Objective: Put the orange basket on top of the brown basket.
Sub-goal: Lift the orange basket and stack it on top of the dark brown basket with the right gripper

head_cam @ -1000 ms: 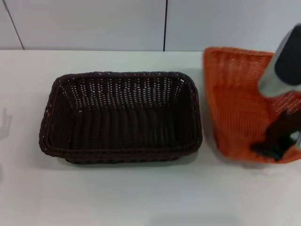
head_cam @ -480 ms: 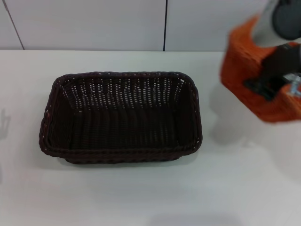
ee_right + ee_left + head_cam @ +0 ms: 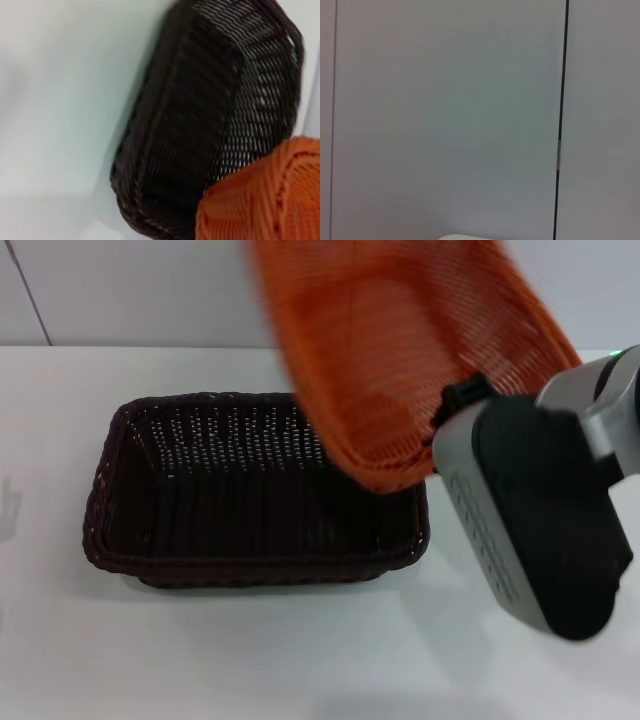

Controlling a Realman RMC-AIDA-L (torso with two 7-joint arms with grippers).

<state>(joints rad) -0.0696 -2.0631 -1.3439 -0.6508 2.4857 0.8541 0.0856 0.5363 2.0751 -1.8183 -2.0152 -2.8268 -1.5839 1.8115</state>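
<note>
My right gripper is clamped on the orange basket, tilted in the air above the brown basket's far right corner. Brown basket's long axis runs left-right on the tabletop; I'd shift left, level, then lower. Left gripper isn't in view.

No readable text from my station. I find no labels, brands, numbers or signs on the orange basket, the brown basket, the right arm's housing, the table or the wall panels. All surfaces plain.
</note>
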